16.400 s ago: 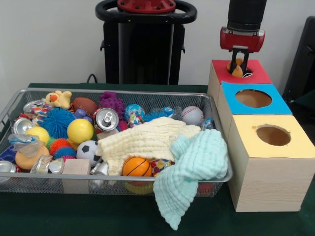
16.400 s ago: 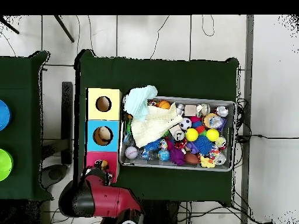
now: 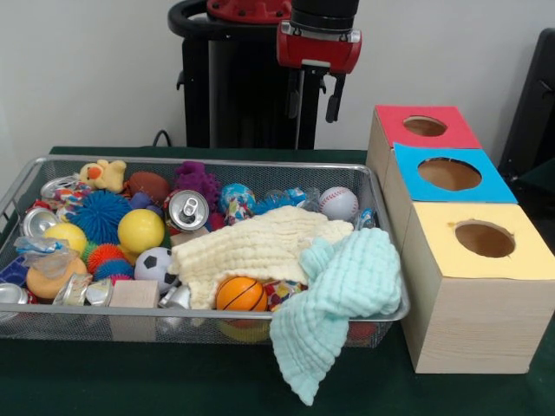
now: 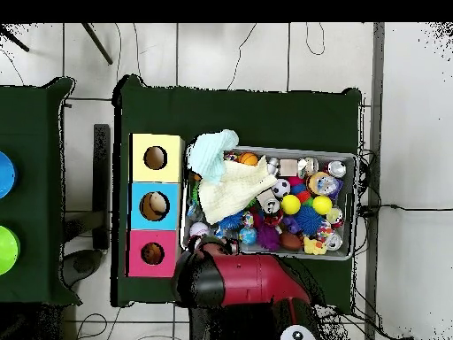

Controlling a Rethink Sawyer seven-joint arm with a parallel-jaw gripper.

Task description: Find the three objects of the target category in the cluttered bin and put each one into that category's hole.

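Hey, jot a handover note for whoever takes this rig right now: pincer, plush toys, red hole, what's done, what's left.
Pincer: open, empty, raised beyond the bin's far rim.
Yellow duck: on top of the clutter, far left corner in the front view.
Other two plush toys: not seen; a cream cloth and a mint cloth cover part of the bin.
Red hole: contents can't be told.
Done: nothing confirmed. Left: the duck, then probably search under the cloths.

In view with the dark jaws: silver mesh bin, yellow plush duck, orange black-lined basketball, mint cloth, red-topped box.
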